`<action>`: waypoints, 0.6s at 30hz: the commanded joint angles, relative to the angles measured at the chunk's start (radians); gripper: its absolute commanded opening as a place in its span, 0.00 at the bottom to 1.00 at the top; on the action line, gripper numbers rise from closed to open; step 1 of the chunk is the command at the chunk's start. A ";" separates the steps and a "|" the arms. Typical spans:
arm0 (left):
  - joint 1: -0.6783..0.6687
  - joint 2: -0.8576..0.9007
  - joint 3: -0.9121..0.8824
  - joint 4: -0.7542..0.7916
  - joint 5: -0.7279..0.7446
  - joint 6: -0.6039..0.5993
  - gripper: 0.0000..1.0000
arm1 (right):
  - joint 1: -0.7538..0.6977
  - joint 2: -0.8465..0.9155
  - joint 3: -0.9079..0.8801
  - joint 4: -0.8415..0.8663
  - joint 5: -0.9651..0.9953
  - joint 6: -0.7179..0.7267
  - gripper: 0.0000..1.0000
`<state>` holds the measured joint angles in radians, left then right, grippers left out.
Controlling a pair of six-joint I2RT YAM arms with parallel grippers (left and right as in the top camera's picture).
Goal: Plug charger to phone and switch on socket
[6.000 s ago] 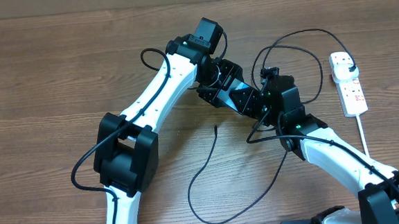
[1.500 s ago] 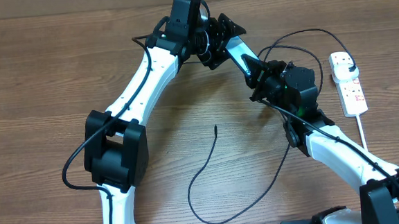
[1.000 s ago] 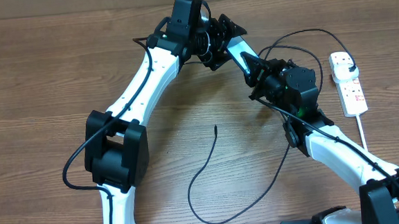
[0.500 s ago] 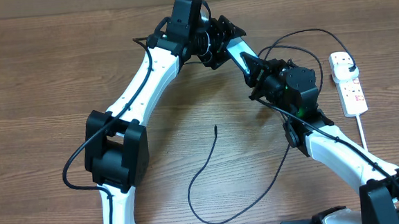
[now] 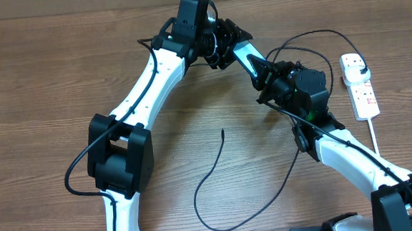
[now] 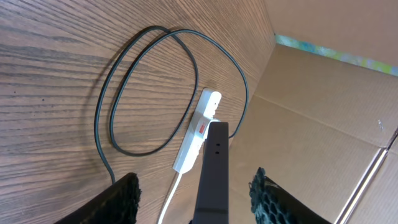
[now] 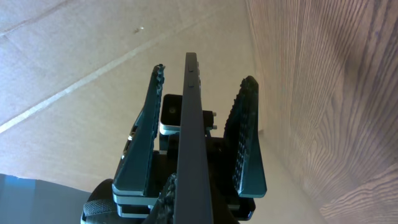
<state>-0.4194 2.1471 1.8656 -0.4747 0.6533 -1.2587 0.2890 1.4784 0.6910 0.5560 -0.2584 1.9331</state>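
Observation:
The phone is held off the table between the two grippers, its light-blue screen showing. My right gripper is shut on its lower end. In the right wrist view the phone runs edge-on up from my right gripper. My left gripper is open and straddles the phone's other end. In the left wrist view my left gripper has a gap on each side of the phone. The charger lies on the table, its tip free near the middle. The socket lies at the right.
The charger's cable loops lie between the right arm and the socket, with its black plug in the strip; both show in the left wrist view, loops and socket. The socket's white cord runs toward the front edge. A cardboard wall stands behind the table.
Since six seconds ago my right gripper has carried the phone up and toward the far side of the table, my open left gripper moving along. Over the last second almost nothing has moved.

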 commanded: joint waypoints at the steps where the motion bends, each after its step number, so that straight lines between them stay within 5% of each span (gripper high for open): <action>1: -0.010 -0.016 0.022 0.001 -0.007 -0.006 0.56 | 0.005 -0.007 0.023 0.019 -0.012 -0.003 0.04; 18: -0.010 -0.016 0.022 0.001 -0.010 -0.006 0.38 | 0.005 -0.007 0.023 0.019 -0.013 -0.003 0.04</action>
<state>-0.4194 2.1471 1.8656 -0.4747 0.6529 -1.2591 0.2890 1.4784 0.6910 0.5560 -0.2638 1.9335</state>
